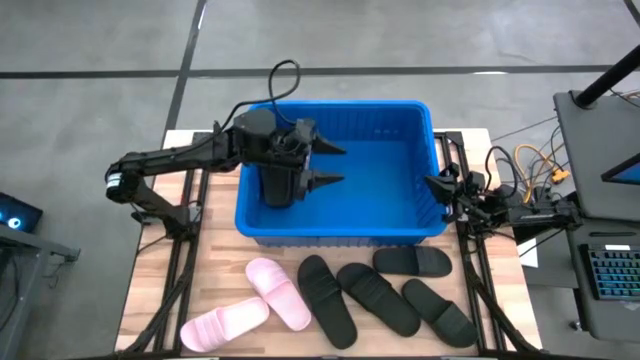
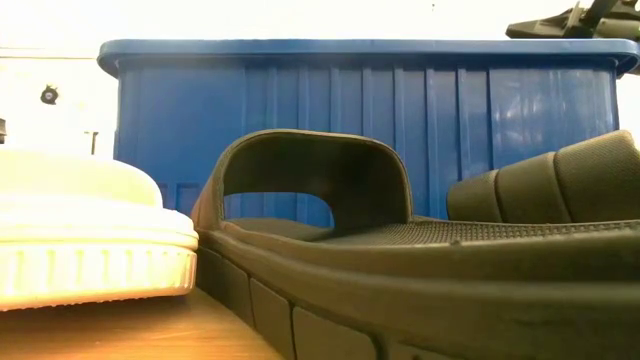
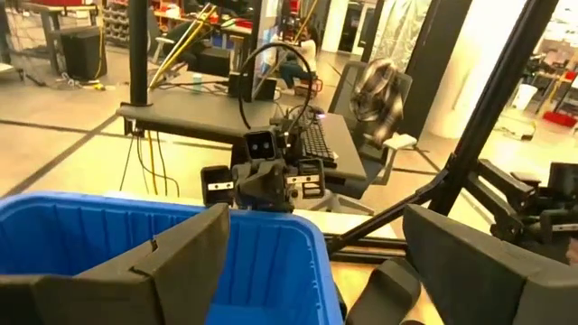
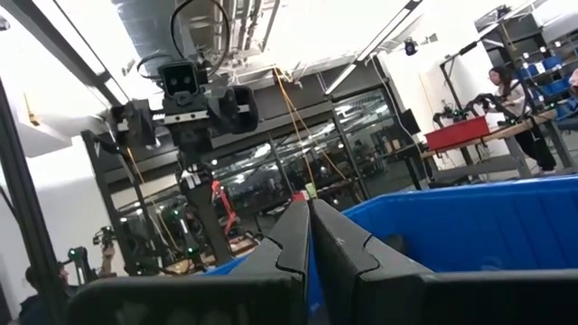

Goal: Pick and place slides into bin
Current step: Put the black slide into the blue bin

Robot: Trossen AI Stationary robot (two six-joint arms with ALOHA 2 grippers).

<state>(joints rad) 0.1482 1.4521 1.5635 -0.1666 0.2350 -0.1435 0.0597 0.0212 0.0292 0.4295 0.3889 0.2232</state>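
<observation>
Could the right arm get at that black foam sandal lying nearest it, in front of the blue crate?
Probably yes: the black foam sandal lies uncovered, and the right gripper, shut, waits beside the blue plastic crate.

High view straight down; low view level, close behind slides (image 2: 400, 260); both share bin (image 1: 340, 228).

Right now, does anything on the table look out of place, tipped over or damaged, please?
Nothing stands out. Two pink slides and four black slides lie sole-down in a loose fan in front of the bin, which sits square and has a dark slide in it. The left gripper hangs open over the bin; the right gripper rests shut at its rim.
</observation>
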